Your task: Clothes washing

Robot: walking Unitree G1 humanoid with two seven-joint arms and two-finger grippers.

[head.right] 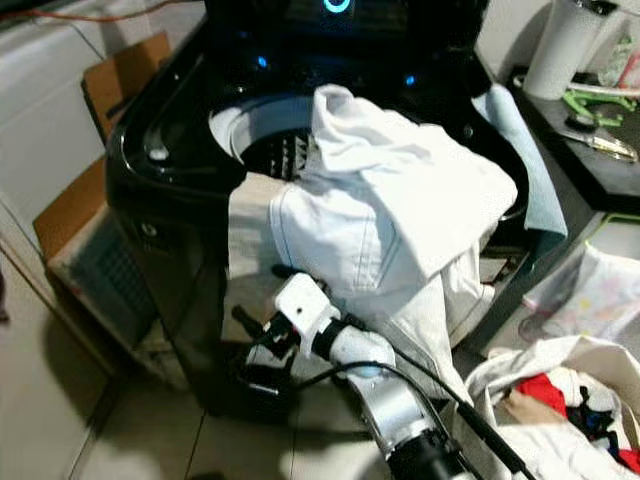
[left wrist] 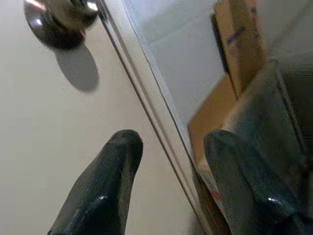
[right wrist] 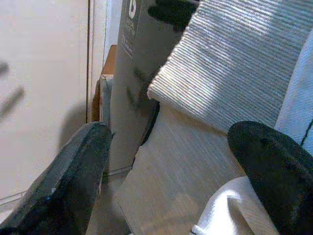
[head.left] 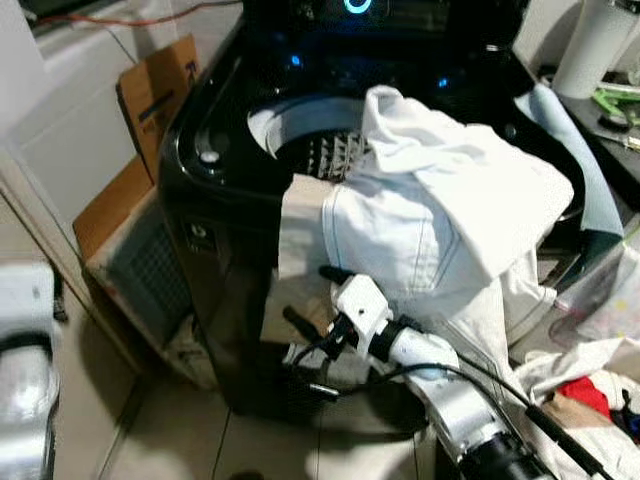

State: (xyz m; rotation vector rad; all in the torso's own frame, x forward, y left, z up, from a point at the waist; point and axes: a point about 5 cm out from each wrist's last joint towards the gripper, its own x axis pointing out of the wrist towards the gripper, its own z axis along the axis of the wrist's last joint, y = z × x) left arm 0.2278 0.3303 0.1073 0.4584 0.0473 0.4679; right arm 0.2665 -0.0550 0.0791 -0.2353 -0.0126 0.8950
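Clothes (head.left: 440, 215), a heap of white garments, lie draped over the front rim of the black washing machine (head.left: 215, 165), partly across the drum opening (head.left: 300, 135) and hanging down the front panel. My right gripper (head.left: 318, 305) sits low in front of the machine, directly in front of the lower part of the hanging beige cloth (head.left: 300, 250), fingers spread wide and holding nothing. The heap's long axis runs from the drum down toward that gripper, so the right arm is nearer. My left gripper (left wrist: 171, 186) is open and empty beside a door with a round knob (left wrist: 61, 19). Small white lettering on the front panel (right wrist: 128, 29) is too blurred to read.
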